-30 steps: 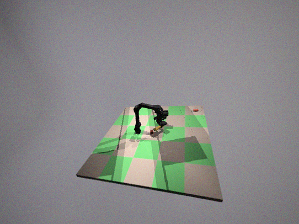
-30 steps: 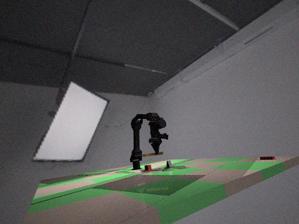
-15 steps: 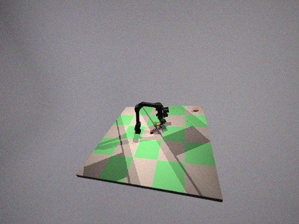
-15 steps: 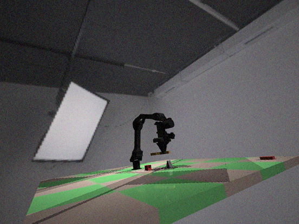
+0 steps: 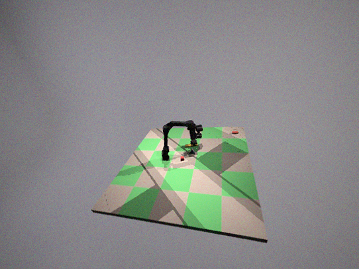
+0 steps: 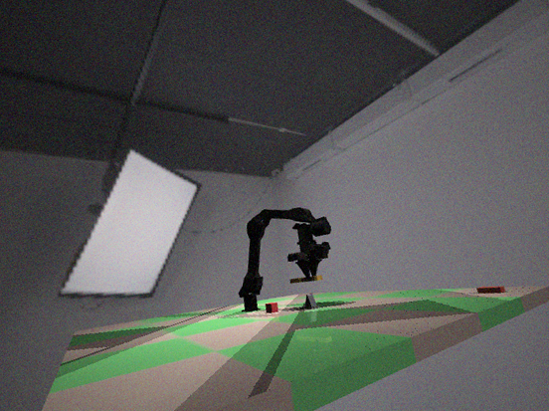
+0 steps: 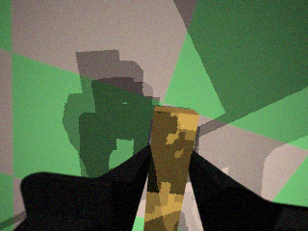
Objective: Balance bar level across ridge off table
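Observation:
The yellow bar (image 5: 188, 145) (image 6: 297, 281) (image 7: 169, 168) is held in the air, roughly level. My gripper (image 5: 193, 144) (image 6: 310, 278) (image 7: 169, 152) is shut on the bar and points down. In the wrist view the bar runs from between the fingertips to the bottom edge. The small dark grey ridge (image 5: 191, 152) (image 6: 310, 301) stands on the table below the bar, with a gap between them. The ridge cannot be made out in the wrist view. Whether the bar's middle is over the ridge is hard to tell.
A small red block (image 5: 181, 158) (image 6: 271, 307) lies on the checkered table (image 5: 178, 180) (image 6: 349, 357) between the arm's base (image 5: 165, 155) (image 6: 250, 301) and the ridge. A flat red piece (image 5: 235, 133) (image 6: 491, 289) lies near the far corner. Shadows cross the table.

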Available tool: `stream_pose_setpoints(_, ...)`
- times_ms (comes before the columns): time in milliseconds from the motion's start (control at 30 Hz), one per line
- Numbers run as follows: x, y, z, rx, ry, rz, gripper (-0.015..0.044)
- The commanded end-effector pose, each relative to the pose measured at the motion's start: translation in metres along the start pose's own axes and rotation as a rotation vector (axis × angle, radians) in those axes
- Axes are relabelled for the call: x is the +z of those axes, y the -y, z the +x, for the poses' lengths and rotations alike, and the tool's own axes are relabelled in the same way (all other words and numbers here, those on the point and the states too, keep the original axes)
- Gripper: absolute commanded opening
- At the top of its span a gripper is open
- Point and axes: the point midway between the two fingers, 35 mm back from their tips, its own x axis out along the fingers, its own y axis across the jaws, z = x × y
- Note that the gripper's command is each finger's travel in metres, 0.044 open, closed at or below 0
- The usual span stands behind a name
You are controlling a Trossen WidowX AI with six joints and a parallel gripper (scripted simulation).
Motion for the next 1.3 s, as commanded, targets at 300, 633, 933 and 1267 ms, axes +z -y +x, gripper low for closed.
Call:
stream_pose_setpoints(300,0.003,-0.010,0.011,-0.002,0.002,0.064,0.0000)
stream_pose_setpoints(633,0.002,-0.008,0.027,-0.002,0.002,0.069,0.0000)
stream_pose_setpoints(933,0.001,-0.006,0.041,-0.002,0.002,0.073,0.0000)
stream_pose_setpoints(1267,0.001,-0.006,0.042,-0.003,0.002,0.074,0.0000)
